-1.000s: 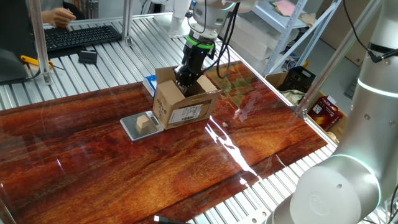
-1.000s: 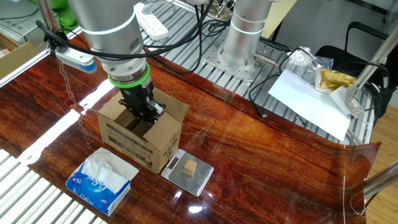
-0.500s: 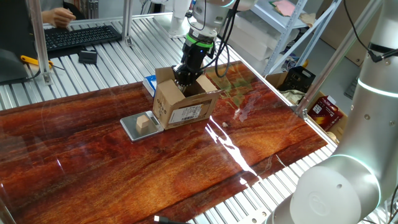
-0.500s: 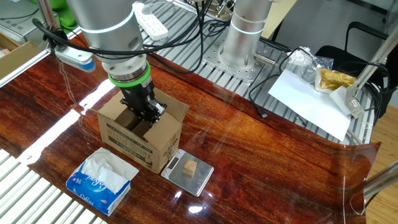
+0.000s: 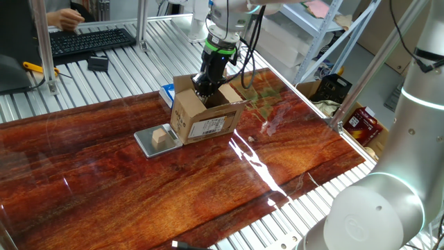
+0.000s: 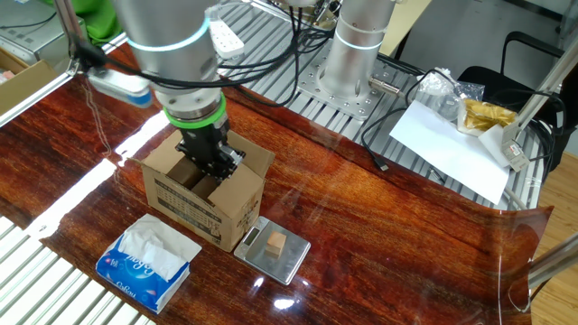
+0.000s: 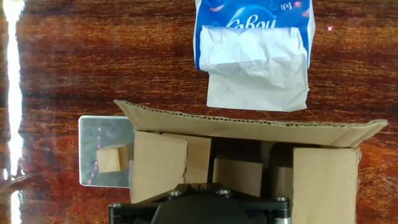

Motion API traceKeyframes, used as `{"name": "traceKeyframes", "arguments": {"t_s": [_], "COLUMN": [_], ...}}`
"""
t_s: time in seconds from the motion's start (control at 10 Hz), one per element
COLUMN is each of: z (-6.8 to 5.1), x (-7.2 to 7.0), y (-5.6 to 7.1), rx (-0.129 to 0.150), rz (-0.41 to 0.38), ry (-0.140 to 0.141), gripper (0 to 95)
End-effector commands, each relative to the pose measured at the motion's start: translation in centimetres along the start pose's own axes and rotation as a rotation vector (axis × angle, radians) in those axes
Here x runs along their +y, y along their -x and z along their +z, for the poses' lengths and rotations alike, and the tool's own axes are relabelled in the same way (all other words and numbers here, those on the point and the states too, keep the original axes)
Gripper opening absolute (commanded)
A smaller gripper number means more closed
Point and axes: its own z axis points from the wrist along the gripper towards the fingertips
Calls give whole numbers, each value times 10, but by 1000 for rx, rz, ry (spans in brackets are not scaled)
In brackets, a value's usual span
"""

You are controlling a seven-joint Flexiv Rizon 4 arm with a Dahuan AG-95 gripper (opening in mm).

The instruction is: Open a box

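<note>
Reaching down into the box [image 6: 209,200], the end effector [image 6: 209,165] has its fingers together, gripping nothing visible.

This is a robot lab, a place where people try things out with machines. A big grey and white robot arm [image 6: 163,36] stands bolted on a metal plate [image 6: 339,86], with black cables [image 6: 271,59] hanging from it. The arm's lower part is close to the camera. The shiny brown wooden table top [image 5: 173,187] lies on a bench made of silver metal bars [image 5: 104,90]. At the far end a person's hand [image 5: 66,17] rests by a black keyboard [image 5: 87,40]. Metal shelves [image 5: 312,28] stand behind. A small silver scale [image 6: 271,253] sits on the wood.
</note>
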Motion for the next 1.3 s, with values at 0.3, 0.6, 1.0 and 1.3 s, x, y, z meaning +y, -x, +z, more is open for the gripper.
{"name": "traceKeyframes", "arguments": {"t_s": [0.3,0.6,1.0,1.3], "z": [0,1,5,5], "x": [0,1,7,14], "y": [2,1,-3,-3], "rx": [40,39,40,43], "rz": [97,101,118,139], "ry": [149,151,160,165], "gripper": [0,0,0,0]}}
